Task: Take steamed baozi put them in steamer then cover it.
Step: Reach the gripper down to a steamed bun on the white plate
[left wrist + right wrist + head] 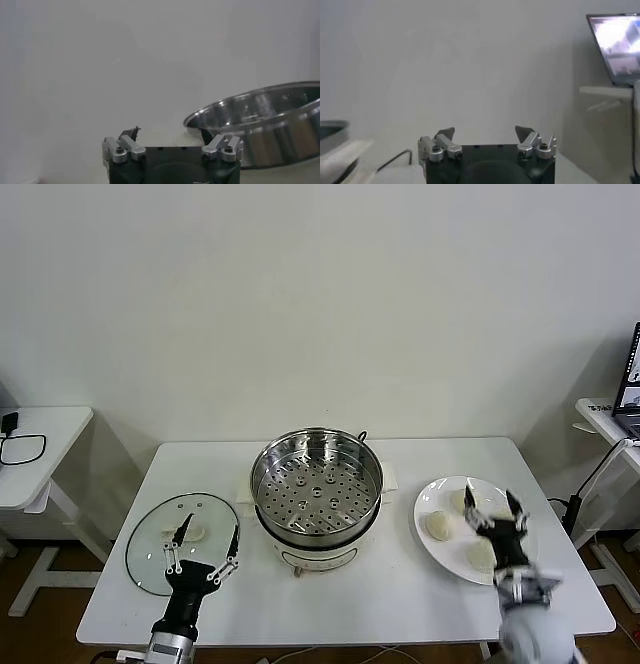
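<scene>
Steamer [316, 489] sits uncovered mid-table, ready for loading. Right gripper [492, 509] hovers spread, empty, over baozi [437, 525] on the plate [428, 502]; left gripper [207, 539] waits, also spread, over the glass lid [150, 546].

Bright, even light – soft shadows, glare on the steamer [316, 484] – wrist views blurred.

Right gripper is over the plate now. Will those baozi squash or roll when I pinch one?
The baozi look smooth and domed, probably soft, so a hard pinch may dent them. Their rounded tops could slip between the open right gripper fingers. Resting on a flat white plate, they will likely slide when nudged rather than roll.
</scene>
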Motion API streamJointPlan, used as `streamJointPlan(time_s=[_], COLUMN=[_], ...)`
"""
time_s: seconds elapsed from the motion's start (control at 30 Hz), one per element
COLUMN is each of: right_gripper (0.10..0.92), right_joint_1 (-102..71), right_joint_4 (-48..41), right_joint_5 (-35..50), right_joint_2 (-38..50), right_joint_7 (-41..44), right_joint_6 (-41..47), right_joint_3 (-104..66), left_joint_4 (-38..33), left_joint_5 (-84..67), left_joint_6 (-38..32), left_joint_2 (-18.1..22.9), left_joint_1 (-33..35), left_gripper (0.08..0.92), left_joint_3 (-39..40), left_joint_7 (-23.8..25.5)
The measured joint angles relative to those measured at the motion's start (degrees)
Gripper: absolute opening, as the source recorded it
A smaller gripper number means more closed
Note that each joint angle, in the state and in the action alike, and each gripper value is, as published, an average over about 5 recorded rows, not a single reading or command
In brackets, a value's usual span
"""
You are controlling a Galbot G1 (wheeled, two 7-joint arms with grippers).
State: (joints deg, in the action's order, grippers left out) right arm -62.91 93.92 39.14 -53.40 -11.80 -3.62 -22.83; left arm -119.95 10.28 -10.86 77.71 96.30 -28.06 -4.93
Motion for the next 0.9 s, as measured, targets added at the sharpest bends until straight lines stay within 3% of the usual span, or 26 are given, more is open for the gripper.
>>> streamJointPlan(time_s=[0.2,0.4,0.67,0.9], right_gripper=[0.823,0.823,0.823,0.823], right_joint_1=[14.63,28.96,46.54,57.51], right_joint_4=[-10.58,-20.50,-32.72,-40.18], right_joint_5=[3.40,1.20,-10.54,-24.32], right_joint_2=[6.22,11.37,14.10,13.77], right_joint_7=[9.24,26.94,54.97,74.60], right_joint_6=[2.23,2.72,1.07,-1.06], right_joint_3=[9.93,21.84,36.30,45.03], left_joint_4=[-1.22,-1.67,-2.36,-2.73], left_joint_5=[-0.32,-0.43,-0.46,-0.64], left_joint_6=[0.57,0.95,1.16,1.32], left_joint_2=[0.22,0.33,0.32,0.47], left_joint_1=[0.07,0.07,0.18,0.28], left_gripper=[0.823,0.823,0.823,0.823], left_joint_3=[0.07,0.30,0.27,0.08], left_joint_7=[-0.10,-0.21,-0.42,-0.61])
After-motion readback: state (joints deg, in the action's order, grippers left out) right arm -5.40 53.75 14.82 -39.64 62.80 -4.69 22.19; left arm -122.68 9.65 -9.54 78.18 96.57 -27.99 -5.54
